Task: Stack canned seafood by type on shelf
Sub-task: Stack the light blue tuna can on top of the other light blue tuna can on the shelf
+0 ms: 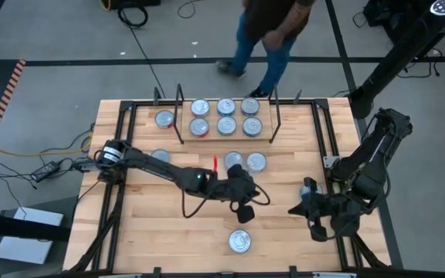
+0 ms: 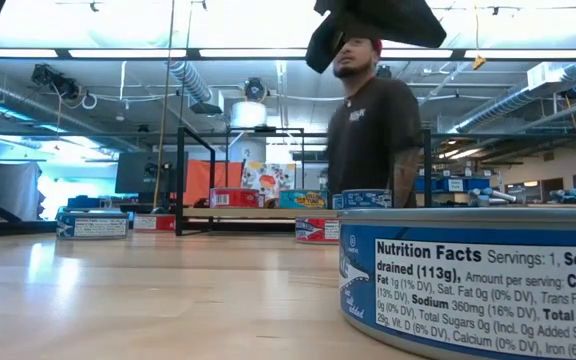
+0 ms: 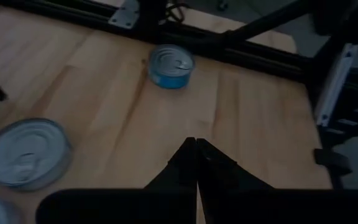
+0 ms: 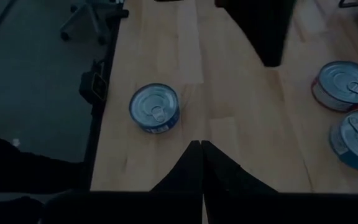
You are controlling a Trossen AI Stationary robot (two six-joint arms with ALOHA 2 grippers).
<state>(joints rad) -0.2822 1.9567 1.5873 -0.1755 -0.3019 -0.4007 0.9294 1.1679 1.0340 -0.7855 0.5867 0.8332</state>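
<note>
Shelf (image 1: 225, 140) at the worktop's (image 1: 145, 232) far side: six tins (image 1: 225, 116) on the board in two rows of three. A stray tin (image 1: 164, 119) sits beside the shelf's end frame, off the board.

Left pincer (image 1: 245, 210) hangs mid-worktop, fingers pressed together, nothing between them. Two tins (image 1: 245, 161) lie just beyond it toward the shelf; one tin (image 1: 240, 241) sits on its near side; another tin (image 1: 160, 156) is partly hidden by its arm.

Right pincer (image 1: 296, 208) waits near the right rail, fingers closed flat, empty. A small tin (image 1: 308, 186) is close beside it.

Judgement: roughly half placed. About six tins remain loose. Red and blue labels look mixed on the shelf, so sorting by type may be unfinished.
</note>
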